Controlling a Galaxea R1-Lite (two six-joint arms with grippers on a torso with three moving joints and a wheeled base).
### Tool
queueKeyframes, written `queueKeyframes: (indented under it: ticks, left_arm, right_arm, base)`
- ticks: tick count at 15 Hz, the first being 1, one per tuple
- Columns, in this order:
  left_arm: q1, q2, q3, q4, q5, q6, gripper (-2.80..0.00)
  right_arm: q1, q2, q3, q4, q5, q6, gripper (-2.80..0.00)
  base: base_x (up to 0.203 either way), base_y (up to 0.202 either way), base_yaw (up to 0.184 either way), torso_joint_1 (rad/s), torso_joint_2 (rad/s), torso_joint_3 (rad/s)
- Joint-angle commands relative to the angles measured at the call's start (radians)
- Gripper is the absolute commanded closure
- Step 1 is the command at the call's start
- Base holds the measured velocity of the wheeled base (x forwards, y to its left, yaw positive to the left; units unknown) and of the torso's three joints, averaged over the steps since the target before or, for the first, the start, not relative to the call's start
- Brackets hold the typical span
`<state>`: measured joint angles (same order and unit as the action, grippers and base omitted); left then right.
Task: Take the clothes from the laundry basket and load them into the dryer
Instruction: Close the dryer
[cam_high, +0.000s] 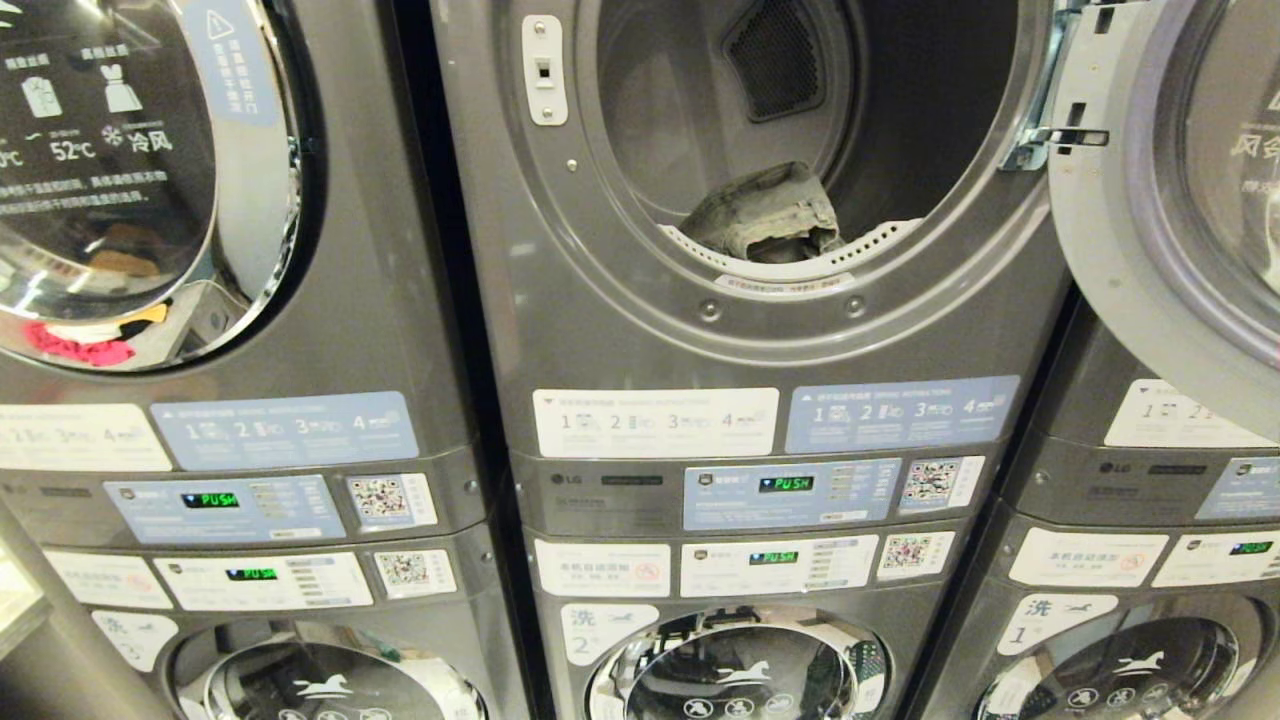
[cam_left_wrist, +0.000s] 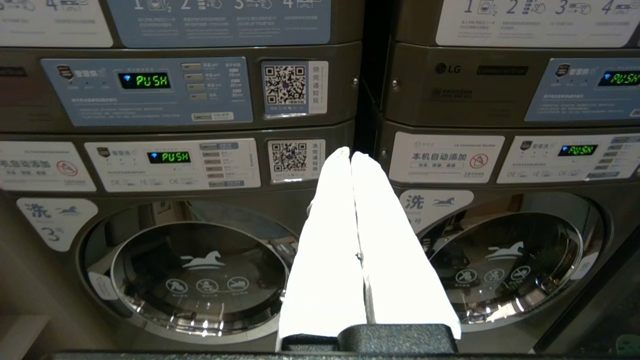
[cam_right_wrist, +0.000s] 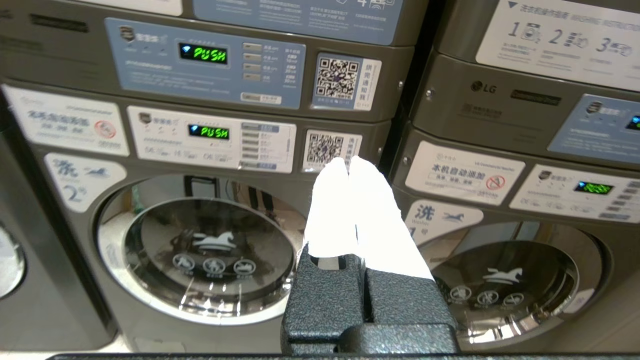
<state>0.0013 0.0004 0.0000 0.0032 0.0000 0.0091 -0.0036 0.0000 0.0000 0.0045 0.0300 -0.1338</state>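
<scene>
Both fingers (cam_left_wrist: 351, 155) pairs closed, one garment (cam_high: 768, 215) in dryer (cam_high: 700, 320)

Row of grey stacked laundry machines (cam_high: 330, 420), glossy porthole doors (cam_high: 130, 170), green displays (cam_high: 210, 499)

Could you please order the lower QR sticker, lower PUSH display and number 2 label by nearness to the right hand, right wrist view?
1. Lower QR sticker, beside the right hand.
2. Lower PUSH display, mid-panel.
3. Number 2 label, far end.
</scene>
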Motion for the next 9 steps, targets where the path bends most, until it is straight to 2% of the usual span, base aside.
queueKeyframes:
  ticks: [1,9]
  left_arm:
    - [0.0,0.0,0.002,0.0,0.0,0.0,0.0]
    - [0.0,0.0,0.002,0.0,0.0,0.0,0.0]
  right_arm:
    - [-0.001,0.002,0.0,0.0,0.002,-0.001,0.0]
    - [-0.001,0.002,0.0,0.0,0.002,-0.001,0.0]
  base:
    - [-0.194,0.0,0.002,0.002,0.0,0.0]
    - [-0.196,0.0,0.002,0.001,0.0,0.002]
